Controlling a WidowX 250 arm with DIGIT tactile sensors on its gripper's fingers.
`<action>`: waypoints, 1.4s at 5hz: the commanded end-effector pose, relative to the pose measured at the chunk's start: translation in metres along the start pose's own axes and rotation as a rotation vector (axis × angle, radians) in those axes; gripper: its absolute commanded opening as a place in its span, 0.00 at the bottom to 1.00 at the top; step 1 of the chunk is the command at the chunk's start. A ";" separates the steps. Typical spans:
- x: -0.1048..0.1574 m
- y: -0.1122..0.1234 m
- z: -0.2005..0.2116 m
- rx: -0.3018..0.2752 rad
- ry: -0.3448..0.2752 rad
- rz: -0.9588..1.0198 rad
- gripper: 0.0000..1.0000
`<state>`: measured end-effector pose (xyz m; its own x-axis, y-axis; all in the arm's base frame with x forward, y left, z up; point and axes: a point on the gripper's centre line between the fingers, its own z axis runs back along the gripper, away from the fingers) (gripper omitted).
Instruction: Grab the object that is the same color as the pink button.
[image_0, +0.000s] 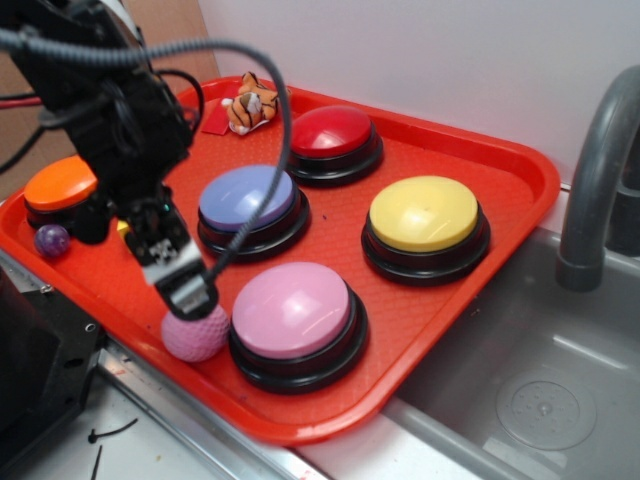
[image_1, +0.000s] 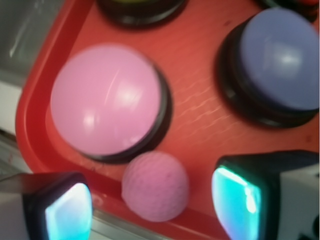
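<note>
The gripper (image_1: 152, 202) hangs wide open over the pink ball (image_0: 195, 334), one finger on each side and neither touching it. The ball lies at the front edge of the red tray (image_0: 520, 180), touching the pink button (image_0: 291, 309).

We can read no text, label, brand, number or sign anywhere in either view; the dome buttons and the red tray (image_0: 520, 190) we see are plain and unmarked.

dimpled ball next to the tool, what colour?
Pink ball, matching the pink button; clearest in the wrist view.
</note>
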<state>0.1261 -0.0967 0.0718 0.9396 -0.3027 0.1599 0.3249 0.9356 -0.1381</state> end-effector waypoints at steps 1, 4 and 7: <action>-0.011 -0.002 -0.022 0.023 0.051 -0.003 1.00; -0.016 0.018 -0.026 0.106 0.079 0.065 0.15; -0.012 0.021 -0.031 0.102 0.068 0.082 0.00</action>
<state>0.1205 -0.0752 0.0310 0.9690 -0.2401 0.0586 0.2426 0.9693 -0.0403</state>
